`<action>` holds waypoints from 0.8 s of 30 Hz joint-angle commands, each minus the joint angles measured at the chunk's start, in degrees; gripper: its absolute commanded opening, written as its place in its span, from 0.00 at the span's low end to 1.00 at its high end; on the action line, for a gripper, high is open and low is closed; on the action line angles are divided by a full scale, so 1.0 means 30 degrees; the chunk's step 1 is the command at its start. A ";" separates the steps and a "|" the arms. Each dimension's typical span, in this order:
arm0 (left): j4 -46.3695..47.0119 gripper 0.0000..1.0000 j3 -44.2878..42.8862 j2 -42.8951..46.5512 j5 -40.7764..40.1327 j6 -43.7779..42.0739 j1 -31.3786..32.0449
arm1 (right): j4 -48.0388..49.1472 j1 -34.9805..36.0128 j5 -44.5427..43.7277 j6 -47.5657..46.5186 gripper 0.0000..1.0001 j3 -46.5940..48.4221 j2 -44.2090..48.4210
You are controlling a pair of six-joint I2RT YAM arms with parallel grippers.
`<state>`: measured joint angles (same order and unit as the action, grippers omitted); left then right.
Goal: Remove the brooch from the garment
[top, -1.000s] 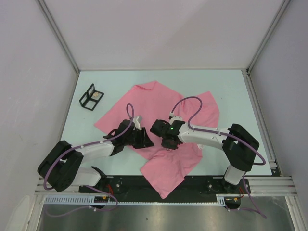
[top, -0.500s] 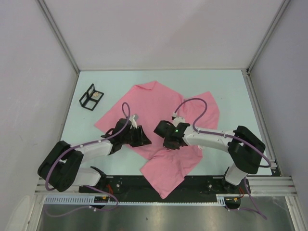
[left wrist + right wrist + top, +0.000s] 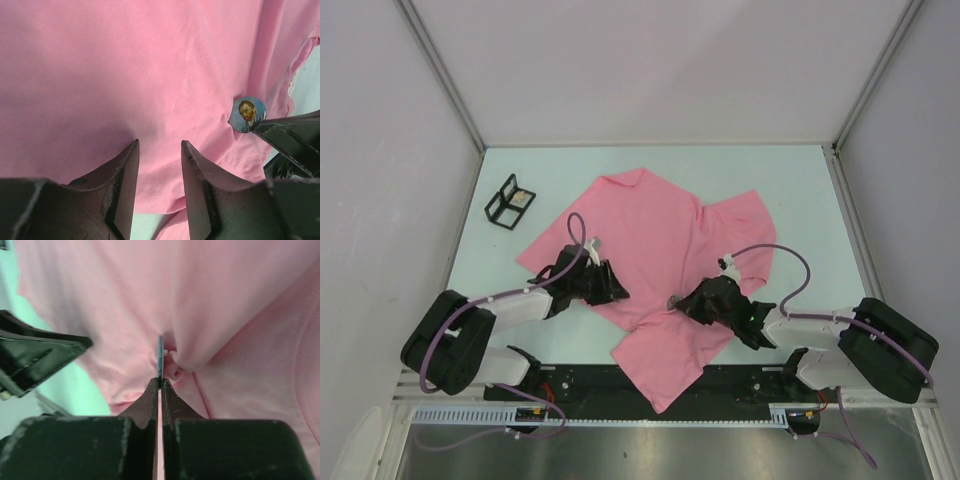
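Right gripper (image 3: 160, 382) pinched shut on the rim of the brooch (image 3: 247, 114), a small round portrait badge, edge-on and fastened to a pucker of the garment (image 3: 650, 220). Brooch at the near-middle of the pink cloth, between both grippers. Left gripper (image 3: 159, 147) to its left, jaws parted over the cloth, gripping nothing. Garment spread across the pale table (image 3: 800, 180); black wire stand (image 3: 509, 203) at far left.
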<state>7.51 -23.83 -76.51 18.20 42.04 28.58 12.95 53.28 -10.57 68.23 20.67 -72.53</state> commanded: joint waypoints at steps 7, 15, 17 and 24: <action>-0.1477 0.47 -0.1780 0.1274 -0.0117 -0.0009 -0.0180 | 1.8247 -0.1996 0.4955 0.0284 0.00 -0.1528 -0.6576; -0.2385 0.49 -0.3684 0.1507 0.0584 -0.0478 -0.1877 | 2.2171 -0.2611 0.7095 -0.0210 0.00 -0.0327 -1.0335; -0.2356 0.49 -0.3948 0.1713 0.1519 -0.0537 -0.2695 | 2.1145 -0.2932 0.7329 -0.1117 0.00 -0.0034 -0.9663; -0.5428 0.48 -0.6873 0.1773 0.5121 0.0247 -0.4163 | 1.2139 -0.3609 0.9998 -1.1589 0.00 0.3213 -0.4922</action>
<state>-3.22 -38.24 -72.95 24.47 41.39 18.33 62.85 43.09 14.70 57.34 23.24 -96.16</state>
